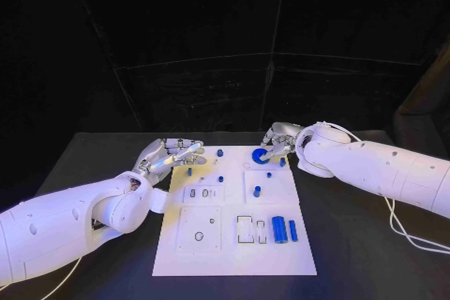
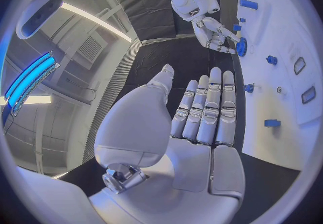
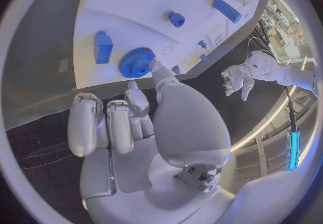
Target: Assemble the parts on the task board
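Nearest, a blue cylinder part (image 1: 278,229) is lying on the white task board (image 1: 235,261), long axis running near-to-far. Farther, the left hand (image 1: 170,155) is hovering, fingers straight, holding nothing. The right hand (image 1: 278,141) is pinching a flat blue toothed gear (image 3: 137,62); the right wrist view reveals its teeth.

1. head view: looks steeply down from above onto the tabletop (image 1: 112,150), far enough back to take in the whole task board (image 1: 235,212) and both arms.
2. left wrist view: sits close behind the left hand (image 2: 195,121), faces along its fingers (image 2: 215,100) across the board's edge toward the right hand (image 2: 215,33).
3. right wrist view: sits close behind the right hand (image 3: 134,121), faces the board's far end and the blue gear (image 3: 137,62), with the left hand beyond.
4. shared by all three: the board's far end, the gear, both hands.
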